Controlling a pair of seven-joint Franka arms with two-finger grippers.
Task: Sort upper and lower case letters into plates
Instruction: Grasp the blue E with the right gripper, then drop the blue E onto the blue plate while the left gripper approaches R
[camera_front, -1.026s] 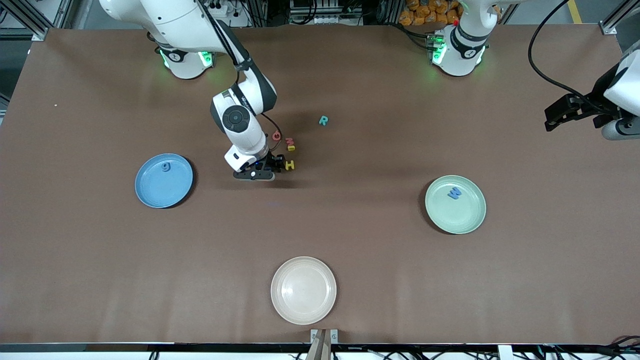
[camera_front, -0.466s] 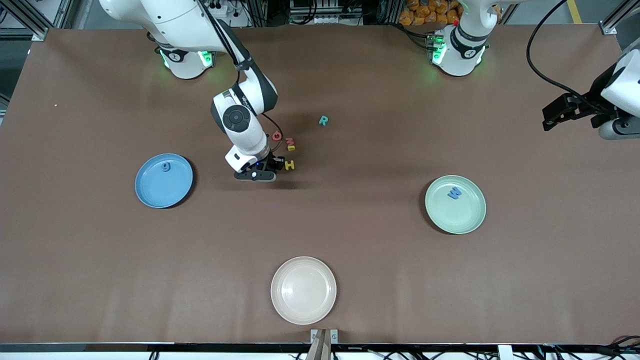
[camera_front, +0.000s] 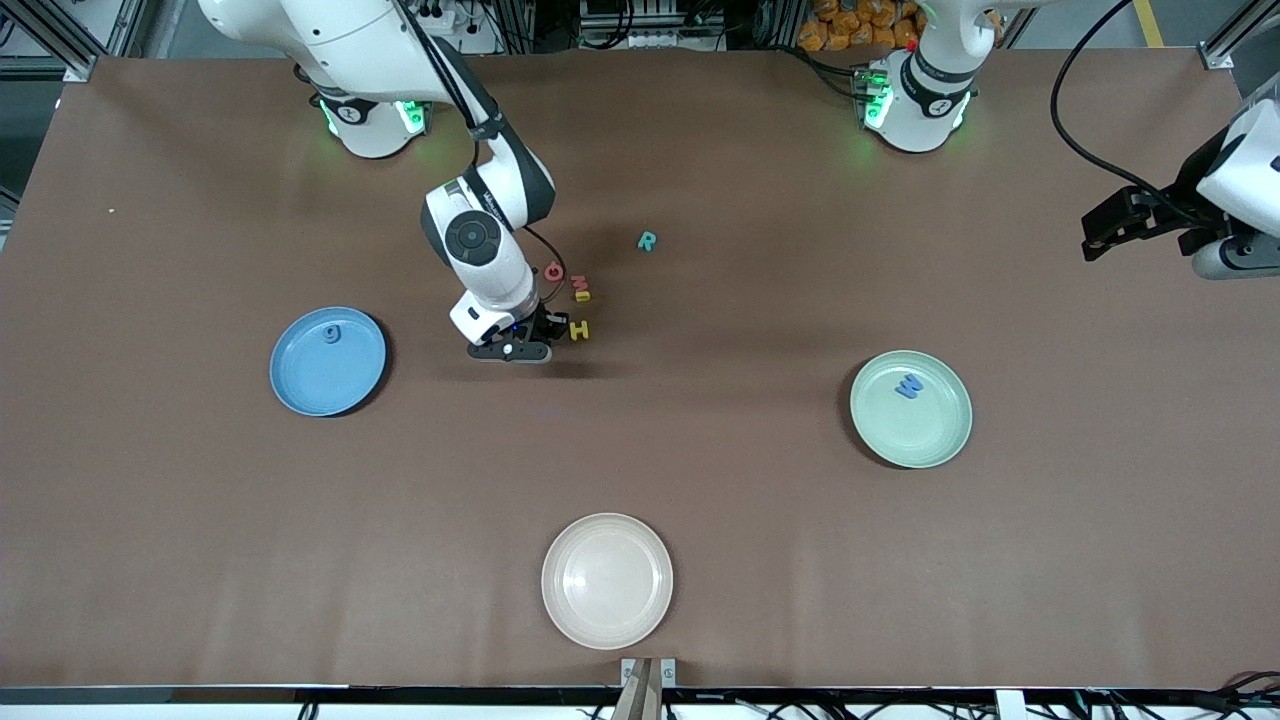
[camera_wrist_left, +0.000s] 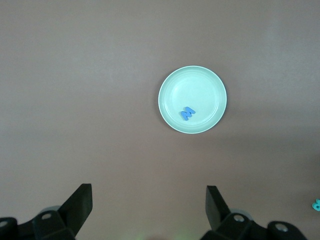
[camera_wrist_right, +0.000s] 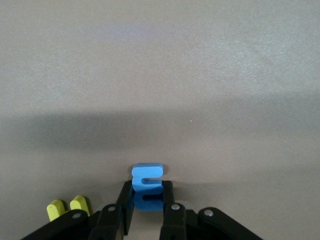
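Brown bench: right hand clamped on blue letter (possibly u), beside yellow H. Left hand spread wide, high above mint plate, waiting.

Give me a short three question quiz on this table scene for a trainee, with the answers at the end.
1. True or false: the right hand is shut on a small blue letter.
2. Multiple choice: which plate holds no letter? A. the blue plate B. the mint green plate C. the cream plate
3. Fill in: the left hand hangs with fingers open, up over the ____ plate.

Key
1. True. Its fingers clamp the letter beside the yellow H.
2. C. The blue plate holds a blue g, the mint green plate a blue W.
3. Mint green, as the left wrist view shows.
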